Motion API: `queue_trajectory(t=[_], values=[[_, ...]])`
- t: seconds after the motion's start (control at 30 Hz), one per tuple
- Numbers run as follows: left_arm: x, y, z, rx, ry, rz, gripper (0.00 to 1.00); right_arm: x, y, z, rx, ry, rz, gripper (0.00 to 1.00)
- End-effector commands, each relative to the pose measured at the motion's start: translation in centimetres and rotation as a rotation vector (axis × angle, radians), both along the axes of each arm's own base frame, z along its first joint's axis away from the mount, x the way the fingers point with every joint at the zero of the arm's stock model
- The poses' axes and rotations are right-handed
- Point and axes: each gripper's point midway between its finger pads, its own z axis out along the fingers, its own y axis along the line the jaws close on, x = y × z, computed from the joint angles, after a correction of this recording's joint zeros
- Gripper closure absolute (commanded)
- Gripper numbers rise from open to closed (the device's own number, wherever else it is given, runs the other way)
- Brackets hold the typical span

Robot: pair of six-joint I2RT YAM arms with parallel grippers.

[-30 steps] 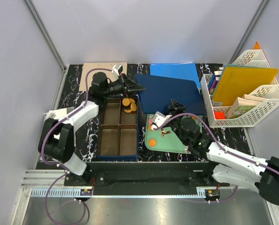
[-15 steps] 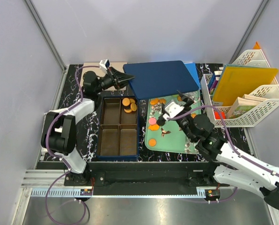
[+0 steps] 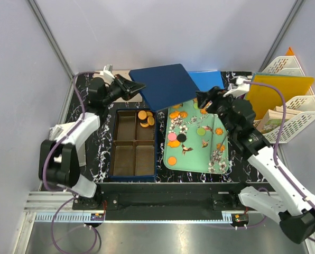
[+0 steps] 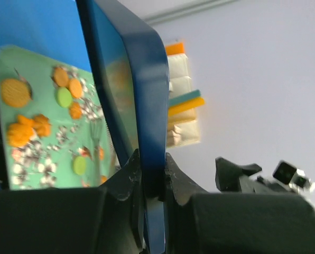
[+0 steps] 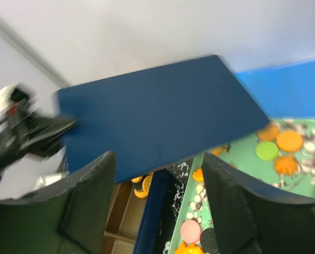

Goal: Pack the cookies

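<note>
While the lid [image 3: 165,84] is held raised at the far side, its edge clamped in the closed left gripper [image 3: 124,87], the box [image 3: 133,159] is exposed | right gripper [image 3: 206,99]: spread wide, empty, above the far end of the tray [image 3: 197,159] | cookies [image 3: 172,160]: mostly on tray, few in box's far-right compartment | advice: lid is best set down well clear of both.

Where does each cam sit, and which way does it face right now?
Top external: above and behind the arm bases, looking down on the black marbled table; left arm and right arm show.
Left wrist: on the left gripper, shut on the edge of the dark blue flat lid, looking along it toward the mint-green printed tray; both fingers show.
Right wrist: behind the open right gripper, facing the lid's broad face, tray below; both fingers show.
Shared: all three show the lid and the tray with small round cookies.
</note>
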Motion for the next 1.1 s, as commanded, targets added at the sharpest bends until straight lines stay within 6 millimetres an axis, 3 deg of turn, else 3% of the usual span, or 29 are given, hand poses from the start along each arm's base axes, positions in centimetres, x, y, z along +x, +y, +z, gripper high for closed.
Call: queue_trajectory(t=[0.0, 0.13, 0.17, 0.27, 0.4, 0.43, 0.53, 0.7, 0.73, 0.8, 0.83, 1.07], values=[[-1.4, 2.9, 5.3, 0.139, -0.249, 0.150, 1.00, 0.3, 0.9, -0.1, 0.377, 0.194, 0.090, 0.34], [-2.0, 3.8, 4.3, 0.119, -0.216, 0.184, 1.00, 0.9, 2.3, -1.2, 0.493, 0.276, 0.149, 0.37], [-2.1, 3.9, 4.4, 0.112, -0.222, 0.188, 1.00, 1.6, 2.2, -0.6, 0.584, 0.277, 0.154, 0.28], [-2.1, 4.0, 5.0, 0.106, -0.231, 0.200, 1.00, 2.3, 2.5, -3.3, 0.796, 0.347, 0.190, 0.11], [-1.5, 4.2, 6.5, 0.113, -0.250, 0.215, 1.00, 3.0, 3.4, -5.0, 0.943, 0.420, 0.249, 0.06], [-1.3, 4.2, 6.6, 0.113, -0.250, 0.220, 1.00, 3.4, 3.9, -5.8, 0.956, 0.449, 0.266, 0.05], [-0.9, 4.1, 6.9, 0.101, -0.250, 0.228, 1.00, 3.9, 4.8, -5.4, 1.022, 0.454, 0.333, 0.05], [-1.2, 3.7, 7.8, 0.076, -0.266, 0.223, 1.00, 6.0, 6.1, -7.8, 1.111, 0.518, 0.372, 0.06], [-1.5, 3.3, 7.8, 0.077, -0.268, 0.213, 1.00, 6.6, 6.5, -9.2, 1.114, 0.554, 0.365, 0.06], [-1.9, 3.1, 8.2, 0.075, -0.277, 0.209, 1.00, 7.2, 6.9, -8.9, 1.141, 0.547, 0.404, 0.06], [-2.1, 3.0, 8.3, 0.074, -0.280, 0.208, 1.00, 7.8, 7.4, -10.4, 1.147, 0.584, 0.401, 0.06], [-2.6, 2.8, 8.9, 0.080, -0.296, 0.217, 1.00, 9.7, 8.7, -10.6, 1.166, 0.596, 0.451, 0.06]])
